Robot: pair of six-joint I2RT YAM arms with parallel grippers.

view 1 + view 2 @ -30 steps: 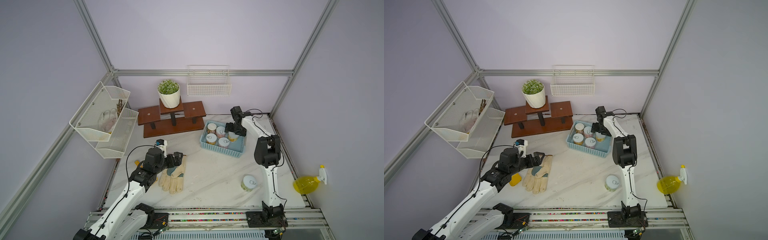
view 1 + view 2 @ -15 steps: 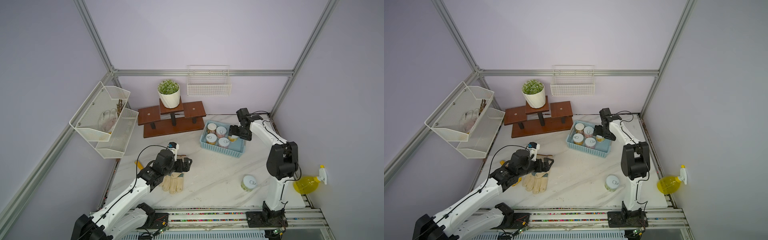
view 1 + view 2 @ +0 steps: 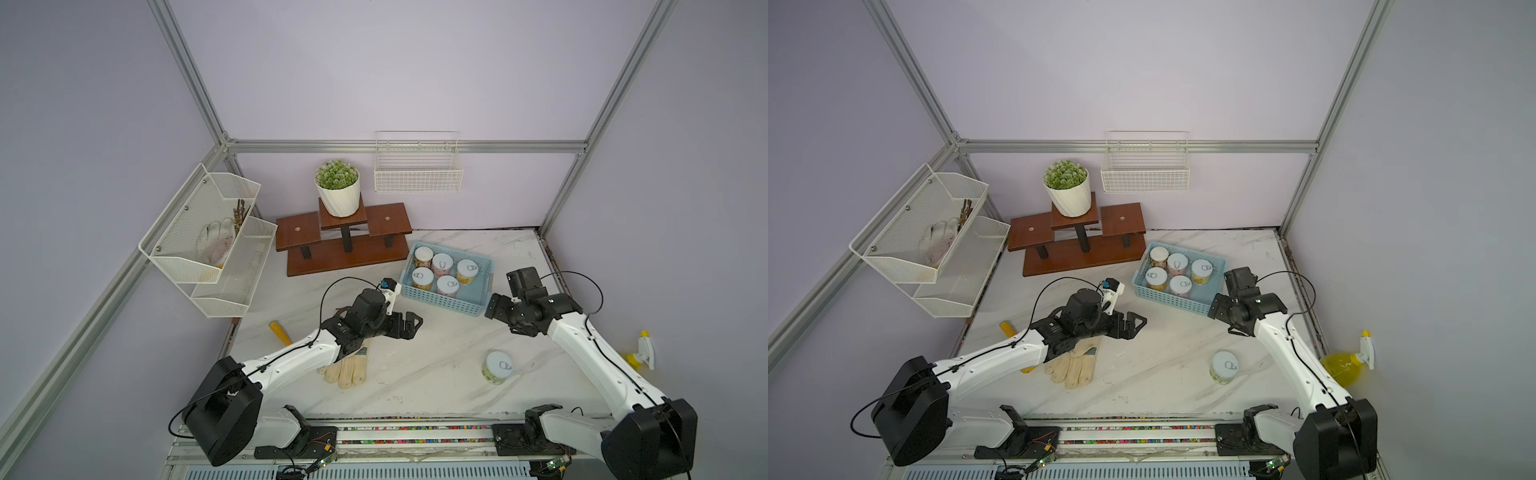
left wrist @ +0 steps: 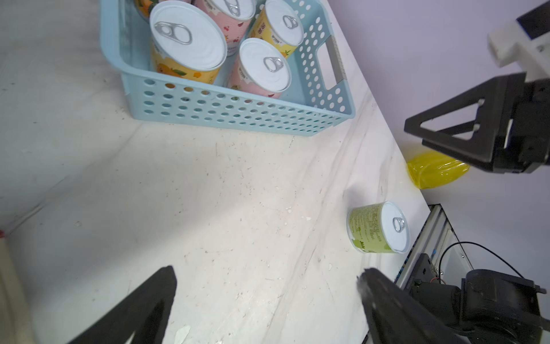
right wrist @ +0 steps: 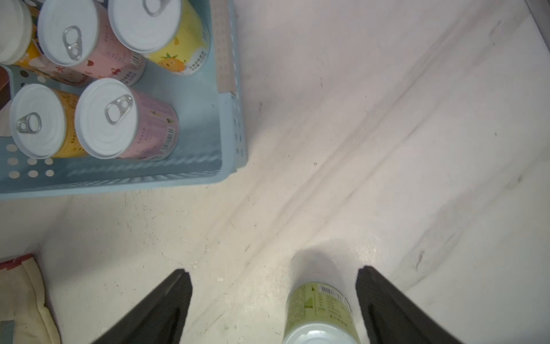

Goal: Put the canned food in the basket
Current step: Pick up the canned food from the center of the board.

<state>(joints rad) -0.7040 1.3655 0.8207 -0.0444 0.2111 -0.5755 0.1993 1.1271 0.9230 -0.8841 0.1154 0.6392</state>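
Top views: five tins (image 3: 447,284) stand upright in the blue basket (image 3: 444,300). The sixth, a green can (image 3: 498,366), stands alone on the table (image 3: 415,386) near the front edge, well apart from the basket. The left gripper (image 3: 415,326) hovers mid-table. The right gripper (image 3: 492,308) is just beside the basket's near corner.

Left wrist: jaws wide, empty; green can ahead, off to one side.

Right wrist: jaws wide, nothing held; green can low between them, off centre.

Likely the right arm's pick. Centre the can between the jaws, descend below the lid rim, close squarely on the label wall, then aim for the basket's free corner.
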